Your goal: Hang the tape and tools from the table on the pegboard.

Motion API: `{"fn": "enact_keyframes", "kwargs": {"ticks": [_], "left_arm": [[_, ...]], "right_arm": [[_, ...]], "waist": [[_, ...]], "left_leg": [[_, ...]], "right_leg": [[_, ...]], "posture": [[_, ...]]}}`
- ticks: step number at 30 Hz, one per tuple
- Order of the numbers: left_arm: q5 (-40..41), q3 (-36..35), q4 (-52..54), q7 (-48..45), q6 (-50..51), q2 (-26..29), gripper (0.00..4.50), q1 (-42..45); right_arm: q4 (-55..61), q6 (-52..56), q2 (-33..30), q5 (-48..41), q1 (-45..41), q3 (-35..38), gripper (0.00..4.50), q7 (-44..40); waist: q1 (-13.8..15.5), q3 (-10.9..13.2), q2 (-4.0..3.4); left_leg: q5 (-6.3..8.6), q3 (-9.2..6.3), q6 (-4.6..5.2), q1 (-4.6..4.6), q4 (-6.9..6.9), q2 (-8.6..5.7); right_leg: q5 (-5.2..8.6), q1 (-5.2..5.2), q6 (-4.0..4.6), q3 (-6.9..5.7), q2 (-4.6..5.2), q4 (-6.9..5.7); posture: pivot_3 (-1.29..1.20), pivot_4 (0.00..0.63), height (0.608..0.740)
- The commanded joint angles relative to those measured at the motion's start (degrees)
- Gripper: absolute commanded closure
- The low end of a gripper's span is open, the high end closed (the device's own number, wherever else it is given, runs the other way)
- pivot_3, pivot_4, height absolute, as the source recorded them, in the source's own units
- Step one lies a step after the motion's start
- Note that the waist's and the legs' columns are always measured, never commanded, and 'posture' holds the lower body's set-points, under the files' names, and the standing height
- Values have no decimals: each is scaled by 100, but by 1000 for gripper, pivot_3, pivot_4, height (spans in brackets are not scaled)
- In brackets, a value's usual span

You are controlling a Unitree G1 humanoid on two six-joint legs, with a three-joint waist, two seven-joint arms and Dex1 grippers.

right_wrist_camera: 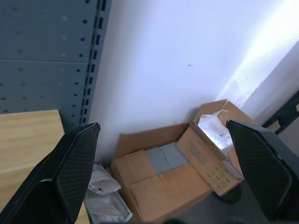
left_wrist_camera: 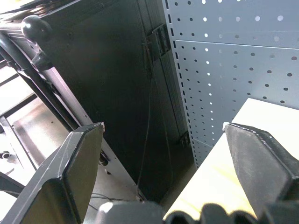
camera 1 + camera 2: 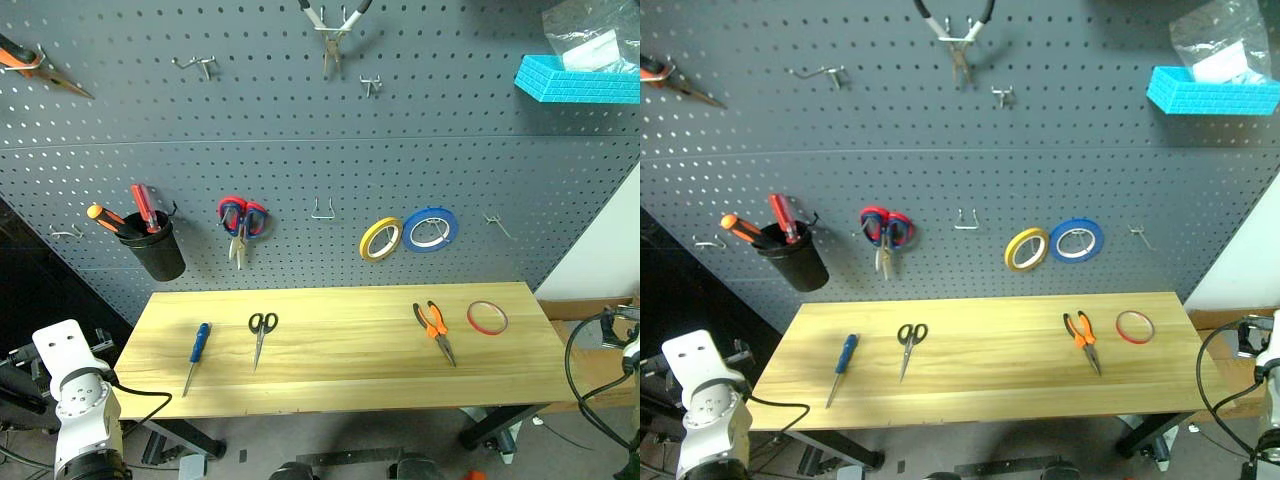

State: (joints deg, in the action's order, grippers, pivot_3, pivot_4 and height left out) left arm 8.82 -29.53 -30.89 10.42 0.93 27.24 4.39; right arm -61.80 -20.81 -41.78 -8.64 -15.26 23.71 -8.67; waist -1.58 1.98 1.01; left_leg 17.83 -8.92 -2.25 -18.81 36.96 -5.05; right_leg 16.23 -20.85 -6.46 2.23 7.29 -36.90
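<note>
Tools [image 3: 433,326] and tape [image 3: 487,317] lie on table [image 3: 340,375], apart from both wide-spread grippers.

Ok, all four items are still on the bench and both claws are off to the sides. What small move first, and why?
Probably swing the right claw inward toward the red tape ring. It is open and empty, aimed past the table's right end, and the ring lies nearest that end, beside the pliers, with a bare hook on the pegboard above.

Red tape ring [image 3: 487,318] – orange-black pliers [image 3: 435,330] – blue-handled screwdriver [image 3: 197,355]; dotted grey pegboard [image 3: 300,150].
</note>
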Motion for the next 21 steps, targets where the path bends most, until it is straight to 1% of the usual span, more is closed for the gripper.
{"fn": "enact_keyframes", "kwargs": {"ticks": [1, 6, 14, 19, 20, 21], "left_arm": [[-167, -25, 193, 87, -327, 128, 113, 48], [-221, -83, 163, 216, -487, 57, 113, -24], [-52, -255, 265, 485, -252, -47, 113, -179], [-93, -185, 285, 364, -308, -42, 113, -192], [-106, -169, 291, 355, -306, -44, 113, -190], [-112, -163, 294, 353, -309, -50, 113, -184]], "right_arm": [[66, -148, -124, -94, -116, 122, 0, -13], [109, -161, -111, -92, -92, 102, 0, -58], [91, -107, -138, -97, -146, 64, 0, -232], [106, -175, -181, 42, -158, -42, 0, -213], [104, -175, -190, 64, -157, -47, 0, -195], [100, -167, -197, 82, -155, -44, 0, -170]], "waist": [[-3, 1, 2], [-3, 2, 3], [5, 8, 10], [-5, 13, 13], [-34, 23, 10], [-64, 31, 13]], "left_leg": [[0, 1, 0, 0, 0, 0], [0, 3, 0, 0, 0, 0], [1, 2, 1, 0, 0, 0], [1, 2, 1, -1, 0, 0], [1, -28, 2, -9, 2, -12], [-1, -59, 7, -18, 4, -34]], "right_leg": [[0, 0, 0, 1, 0, 0], [0, 0, 0, 3, 0, 1], [0, 0, 0, 3, 0, -1], [0, 1, 0, 2, 0, 0], [1, 27, -1, -31, 14, 8], [10, 72, -10, -100, 53, 21]], "posture": [[15, 14, 740], [19, 17, 740], [29, 19, 740], [27, 19, 740], [24, 20, 740], [23, 20, 740]]}}
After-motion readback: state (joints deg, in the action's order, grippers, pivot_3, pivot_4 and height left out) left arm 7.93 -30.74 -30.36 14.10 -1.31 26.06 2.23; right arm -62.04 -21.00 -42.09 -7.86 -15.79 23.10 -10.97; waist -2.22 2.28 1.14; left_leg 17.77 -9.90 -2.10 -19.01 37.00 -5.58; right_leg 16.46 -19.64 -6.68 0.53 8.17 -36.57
